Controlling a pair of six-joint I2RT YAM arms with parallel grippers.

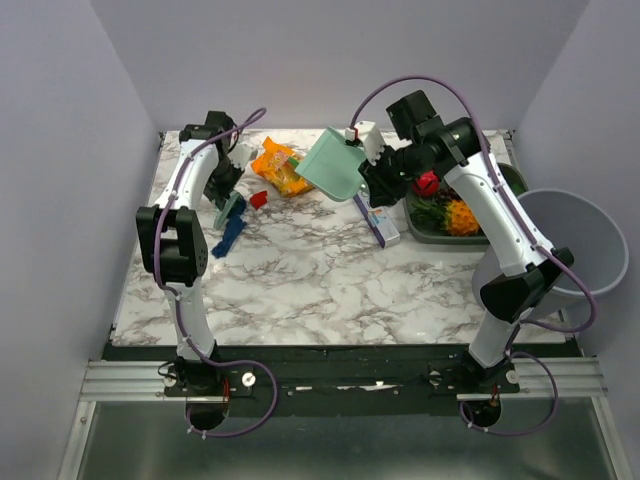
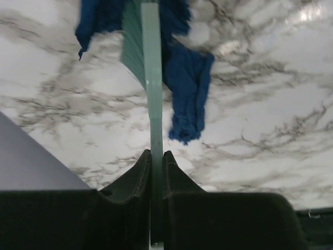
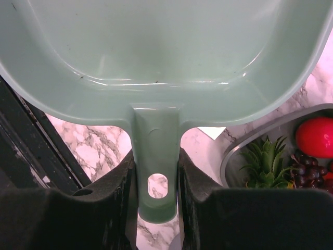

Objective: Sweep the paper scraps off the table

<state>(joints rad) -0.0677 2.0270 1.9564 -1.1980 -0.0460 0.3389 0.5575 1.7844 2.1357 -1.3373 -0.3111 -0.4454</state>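
Dark blue paper scraps [image 1: 232, 232] lie on the marble table [image 1: 330, 280] at the back left, with a small red scrap [image 1: 259, 199] just right of them. My left gripper [image 1: 226, 186] is shut on the thin handle of a green brush [image 1: 234, 207], whose head rests among the blue scraps [image 2: 190, 94]. The left wrist view shows the left gripper [image 2: 156, 154] clamping the brush [image 2: 152, 104] edge-on. My right gripper [image 1: 376, 177] is shut on the handle of a mint-green dustpan [image 1: 335, 162] at the back middle. In the right wrist view the dustpan [image 3: 156, 52] is empty, its handle between the right gripper [image 3: 157, 161] fingers.
An orange snack bag [image 1: 280, 168] lies between the brush and the dustpan. A small white and purple box [image 1: 378, 222] sits under the right arm. A grey tray [image 1: 432, 236] holds a red fruit [image 3: 315, 136] and grapes. A grey bin [image 1: 590, 245] stands off the table's right side.
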